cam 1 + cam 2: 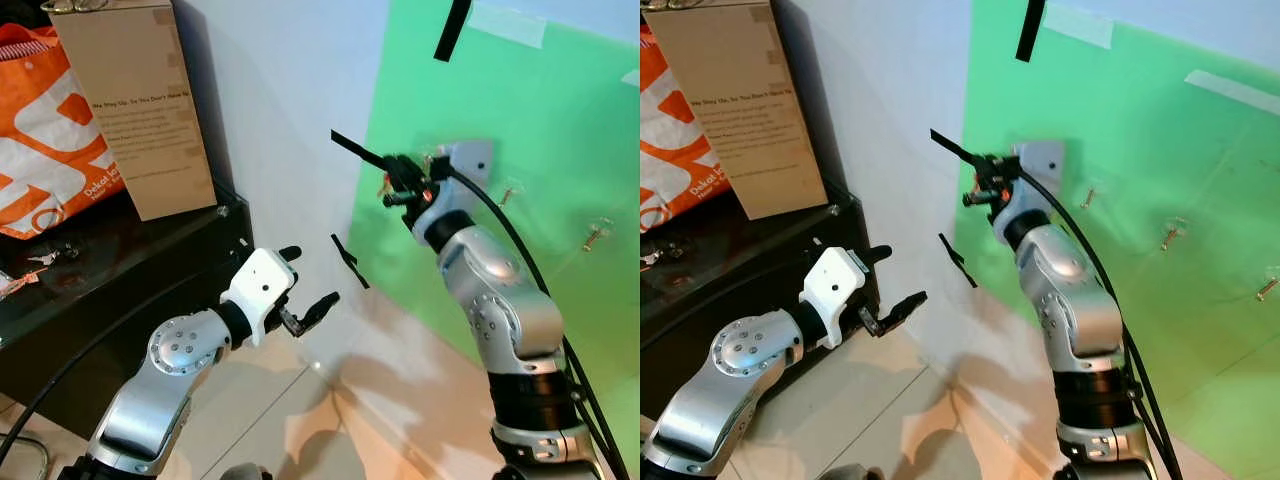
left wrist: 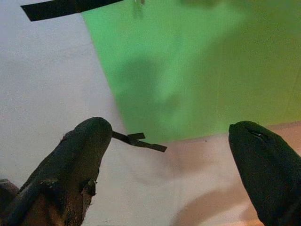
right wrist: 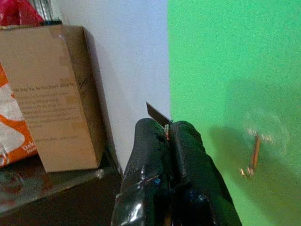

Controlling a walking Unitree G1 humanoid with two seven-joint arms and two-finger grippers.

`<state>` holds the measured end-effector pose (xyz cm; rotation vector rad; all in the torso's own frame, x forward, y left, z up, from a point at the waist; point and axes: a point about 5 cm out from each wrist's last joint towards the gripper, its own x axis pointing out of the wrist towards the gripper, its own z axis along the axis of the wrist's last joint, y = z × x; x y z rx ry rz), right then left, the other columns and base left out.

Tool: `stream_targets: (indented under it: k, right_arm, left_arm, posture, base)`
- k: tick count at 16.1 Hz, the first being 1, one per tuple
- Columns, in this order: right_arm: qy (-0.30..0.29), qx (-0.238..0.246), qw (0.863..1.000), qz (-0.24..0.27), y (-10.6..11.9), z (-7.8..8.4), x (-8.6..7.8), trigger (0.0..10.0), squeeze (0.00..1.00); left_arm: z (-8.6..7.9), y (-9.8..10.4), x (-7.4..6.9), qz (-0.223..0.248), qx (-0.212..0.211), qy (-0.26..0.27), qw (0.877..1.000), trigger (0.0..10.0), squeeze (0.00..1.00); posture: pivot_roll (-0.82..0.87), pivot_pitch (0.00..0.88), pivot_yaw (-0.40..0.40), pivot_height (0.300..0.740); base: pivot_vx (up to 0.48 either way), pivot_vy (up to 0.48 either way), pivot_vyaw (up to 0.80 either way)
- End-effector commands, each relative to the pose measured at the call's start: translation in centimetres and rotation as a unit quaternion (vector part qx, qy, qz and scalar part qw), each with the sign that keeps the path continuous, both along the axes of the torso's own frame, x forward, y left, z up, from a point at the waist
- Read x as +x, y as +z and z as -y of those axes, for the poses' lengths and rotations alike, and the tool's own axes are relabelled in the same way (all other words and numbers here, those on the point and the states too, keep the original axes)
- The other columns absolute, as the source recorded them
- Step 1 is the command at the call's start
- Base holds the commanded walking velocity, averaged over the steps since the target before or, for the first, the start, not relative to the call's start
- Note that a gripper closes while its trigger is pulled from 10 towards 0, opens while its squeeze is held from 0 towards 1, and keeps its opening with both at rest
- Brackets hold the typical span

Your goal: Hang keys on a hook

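A thin sliver of metal, probably part of the keys (image 3: 166, 130), shows pinched between the closed fingertips of the right pincer (image 3: 168, 132), raised close to the green sheet (image 1: 560, 150) on the wall. The nearest hook (image 3: 253, 156) sits just beside it. Keys are light, stiff and prone to swing; holding the ring keeps its loop free. The left pincer (image 1: 305, 290) hangs wide and empty, low by the dark shelf (image 1: 120, 265).

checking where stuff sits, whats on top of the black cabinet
On the black cabinet stand a brown cardboard box and an orange bag; small items lie in front, too unclear to identify.
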<state>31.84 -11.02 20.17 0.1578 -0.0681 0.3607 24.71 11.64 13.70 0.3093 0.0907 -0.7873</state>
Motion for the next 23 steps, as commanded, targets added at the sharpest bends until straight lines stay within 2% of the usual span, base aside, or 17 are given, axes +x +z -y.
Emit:
stream_targets:
  k: [1,11,16,20,23]
  right_arm:
    - [-0.007,0.0,1.0,0.006,0.2,0.2,0.4,10.0,0.0]
    - [-0.086,0.005,0.996,0.008,-0.3,3.6,1.4,10.0,0.0]
    - [-0.107,-0.007,0.994,0.001,-0.8,5.7,0.4,10.0,0.0]
    - [-0.114,-0.014,0.993,-0.007,-1.3,6.6,-0.5,10.0,0.0]
    - [-0.109,-0.02,0.994,-0.014,-1.7,6.7,-1.0,10.0,0.0]
  left_arm:
    - [0.1,0.3,-0.1,0.006,0.003,-0.003,1.0,10.0,0.0]
    - [0.0,0.4,0.1,0.007,0.002,-0.001,1.0,10.0,0.0]
    - [0.1,0.4,0.1,0.008,0.002,-0.002,1.0,10.0,0.0]
    - [0.2,0.5,0.2,0.009,0.0,-0.003,1.0,10.0,0.0]
    - [0.4,0.5,0.3,0.01,-0.002,-0.004,1.0,10.0,0.0]
  posture:
    - [0.06,0.0,-0.044,0.74]
    - [0.06,0.0,-0.041,0.74]
    - [0.05,0.0,-0.041,0.74]
    - [0.05,0.0,-0.04,0.74]
    - [0.05,0.0,-0.041,0.74]
  base:
    - [0.0,0.0,0.0]
    - [0.0,0.0,0.0]
    - [0.0,0.0,0.0]
    - [0.0,0.0,0.0]
    - [0.0,0.0,0.0]
